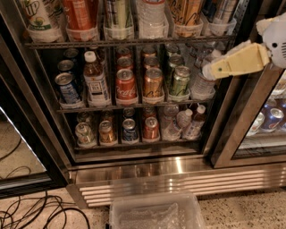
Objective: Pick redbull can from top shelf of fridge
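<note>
Our cream-yellow hand [215, 69] hangs at the right of the compartment, level with the middle rack; we cannot tell how far it is open. Just above it, the tall slim silver-and-blue redbull can [220, 10] stands in the rightmost clear holder on the dark wire top shelf [134, 43] of the black-framed, glass-doored fridge [147, 172], beside a wider gold-orange tall can [185, 11].

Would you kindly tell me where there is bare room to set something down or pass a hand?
Bare speckled floor lies right of the clear bin, below the fridge base. The top shelf is packed edge to edge, as are lower racks. The gripper hangs by the right door frame; cables crowd the left floor.
</note>
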{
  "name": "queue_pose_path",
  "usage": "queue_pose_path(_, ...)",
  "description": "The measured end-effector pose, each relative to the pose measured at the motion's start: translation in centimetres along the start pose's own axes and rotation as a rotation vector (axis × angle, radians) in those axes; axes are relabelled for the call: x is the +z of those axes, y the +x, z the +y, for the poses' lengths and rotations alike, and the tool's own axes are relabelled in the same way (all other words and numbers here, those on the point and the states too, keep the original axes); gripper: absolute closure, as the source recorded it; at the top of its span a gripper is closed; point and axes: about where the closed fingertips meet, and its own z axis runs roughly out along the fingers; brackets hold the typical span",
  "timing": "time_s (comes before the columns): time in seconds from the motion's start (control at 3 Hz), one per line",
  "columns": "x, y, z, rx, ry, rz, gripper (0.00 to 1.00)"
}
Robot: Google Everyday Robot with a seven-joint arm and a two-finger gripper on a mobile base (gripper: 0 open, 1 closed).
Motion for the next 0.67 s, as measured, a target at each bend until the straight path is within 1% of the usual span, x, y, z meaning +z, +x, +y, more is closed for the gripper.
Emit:
queue_pose_path(0.33, 1.25, -3.88, -0.81, 0.11, 0.034, -0.161, 0.0)
queue_pose_path(0.67, 1.24, -3.86, -0.79, 0.109, 0.034, -0.16, 0.0)
